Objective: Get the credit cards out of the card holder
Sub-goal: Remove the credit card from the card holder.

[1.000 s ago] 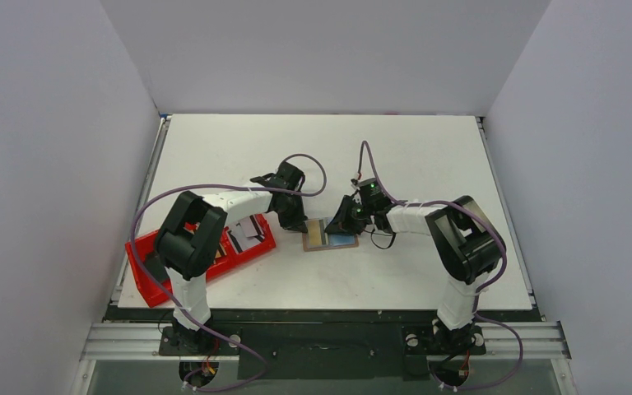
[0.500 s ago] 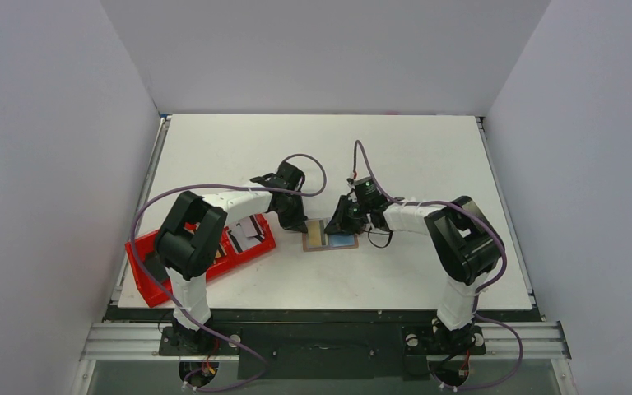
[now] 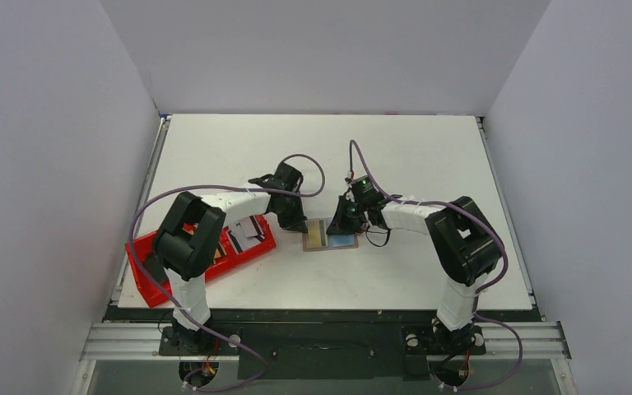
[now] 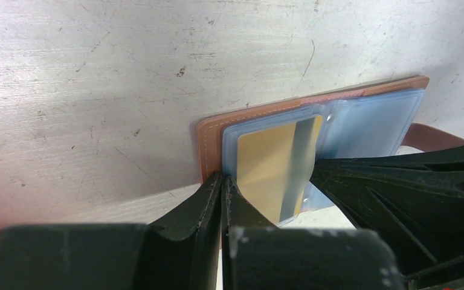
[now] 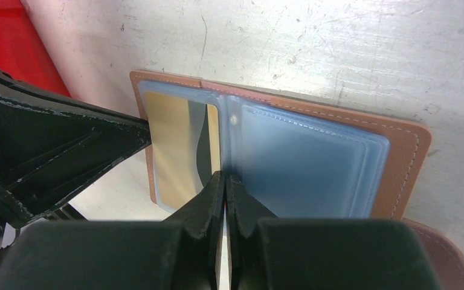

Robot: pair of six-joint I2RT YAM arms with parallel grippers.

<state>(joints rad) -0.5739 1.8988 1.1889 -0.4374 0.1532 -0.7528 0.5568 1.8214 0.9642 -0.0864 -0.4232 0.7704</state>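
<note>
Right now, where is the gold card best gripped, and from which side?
Likely by the gold card edge nearest the right gripper, where it seems to leave the card holder sleeve. It lies flat, so come low from that side.

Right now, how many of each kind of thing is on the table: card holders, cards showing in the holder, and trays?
card holder: 1
credit card showing in it: 1
red tray: 1
Total: 3; what lies in the tray is too small to count.
</note>
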